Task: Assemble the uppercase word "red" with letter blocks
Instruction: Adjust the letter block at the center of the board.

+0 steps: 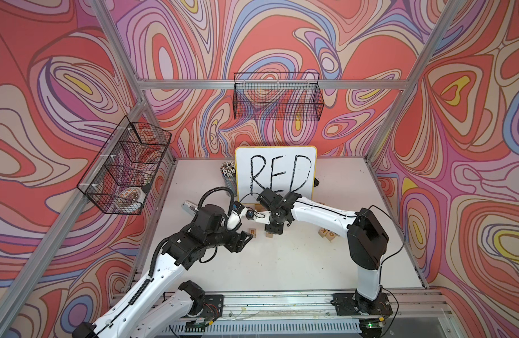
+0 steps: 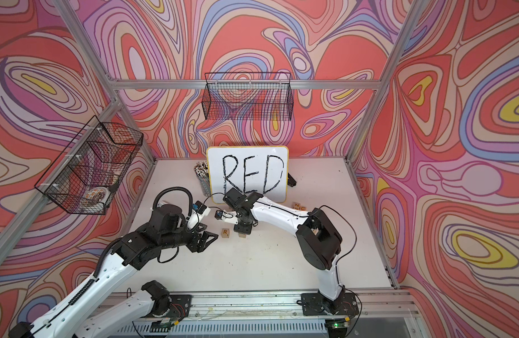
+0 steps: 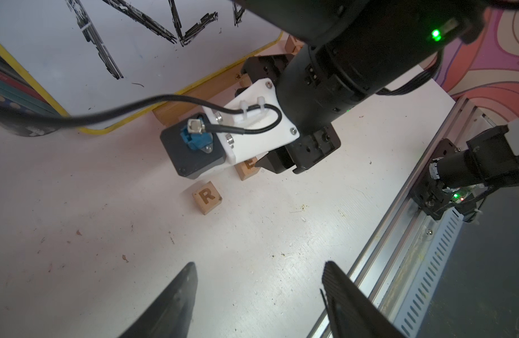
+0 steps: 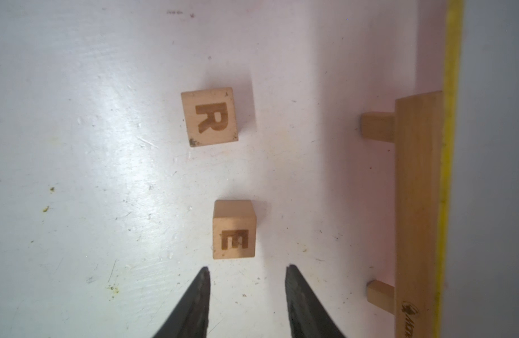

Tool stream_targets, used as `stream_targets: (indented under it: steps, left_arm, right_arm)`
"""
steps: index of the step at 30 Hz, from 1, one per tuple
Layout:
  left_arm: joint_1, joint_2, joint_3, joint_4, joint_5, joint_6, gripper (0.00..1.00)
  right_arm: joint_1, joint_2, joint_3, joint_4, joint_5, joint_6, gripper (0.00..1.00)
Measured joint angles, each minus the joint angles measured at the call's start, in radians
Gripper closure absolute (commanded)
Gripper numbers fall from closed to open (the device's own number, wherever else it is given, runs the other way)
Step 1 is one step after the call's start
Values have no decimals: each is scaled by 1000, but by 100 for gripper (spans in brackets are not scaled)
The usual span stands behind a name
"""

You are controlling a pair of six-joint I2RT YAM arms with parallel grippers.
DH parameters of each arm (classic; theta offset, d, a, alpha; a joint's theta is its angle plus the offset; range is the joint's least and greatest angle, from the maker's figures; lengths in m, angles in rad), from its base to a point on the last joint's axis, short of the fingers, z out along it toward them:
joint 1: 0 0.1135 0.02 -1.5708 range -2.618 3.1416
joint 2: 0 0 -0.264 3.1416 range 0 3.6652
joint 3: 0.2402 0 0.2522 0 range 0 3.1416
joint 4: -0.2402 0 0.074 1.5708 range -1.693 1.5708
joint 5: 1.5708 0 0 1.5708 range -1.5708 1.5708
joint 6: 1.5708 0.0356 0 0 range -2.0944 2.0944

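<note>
The R block (image 4: 210,117) and E block (image 4: 233,231) are small light-wood cubes with sharp edges and dark, burnt-looking capitals facing up. We find them apart on the scuffed, speckled white table (image 1: 281,263), in front of the whiteboard (image 1: 276,172), a yellow-edged panel standing in a wooden foot (image 4: 417,204). Two more cubes (image 1: 327,234) lie by the right arm (image 1: 319,215); we cannot read their letters for sure.

A mesh cup (image 1: 229,184) beside the board holds pencils (image 1: 227,168). On the left wall a black wire basket (image 1: 126,166) holds a round patterned thing (image 1: 130,194) in the compartment nearest the table's front. A second basket (image 1: 277,96) hangs on the back wall.

The right arm reaches across the table with its wrist bent straight down. The right gripper (image 4: 248,270) hangs over the E block, its dark tapered jaws apart and touching nothing. The left arm (image 1: 164,269) rises from the front corner. The left gripper (image 3: 259,267) hangs well above the table, to the left of the R block, its jaws spread and empty.
</note>
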Motion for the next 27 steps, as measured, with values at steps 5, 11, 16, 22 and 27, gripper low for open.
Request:
stream_targets:
  steps: [5,11,16,22,27]
  left_arm:
    - [0,0,0,0,0,0,29]
    - [0,-6,0,0,0,0,29]
    - [0,-7,0,0,-2,0,29]
    - [0,-7,0,0,-5,0,29]
    - [0,-7,0,0,-5,0,29]
  right_arm:
    - [0,-45,0,1,-2,20,55]
    - [0,-101,-3,34,30,134,58]
    - [0,-118,-54,106,78,369,53]
    - [3,-116,-117,168,111,792,58]
    - [17,-104,-116,173,161,1091,57]
